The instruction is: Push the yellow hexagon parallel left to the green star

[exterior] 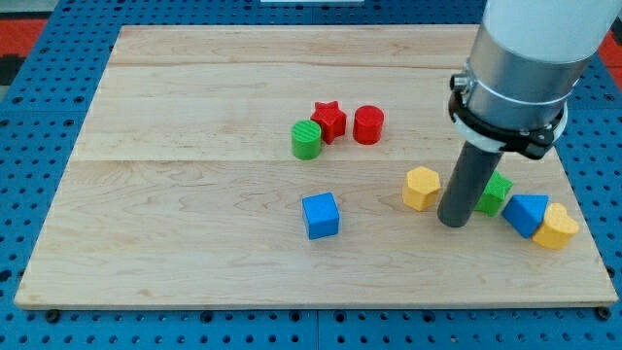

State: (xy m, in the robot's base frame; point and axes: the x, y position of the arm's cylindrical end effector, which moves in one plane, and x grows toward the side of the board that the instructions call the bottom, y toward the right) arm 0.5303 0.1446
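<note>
green cylinder [306, 140], red star [329, 122] and red cylinder [368, 125] bunched up mid-board, a bit toward the top edge | blue cube [321, 215] alone near the middle, lower down | blue block [526, 214] touching a yellow block [556, 227] near the bottom-right corner

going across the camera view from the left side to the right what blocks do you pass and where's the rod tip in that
green cylinder → blue cube → red star → red cylinder → yellow hexagon → my tip → green star → blue block → yellow block
</note>
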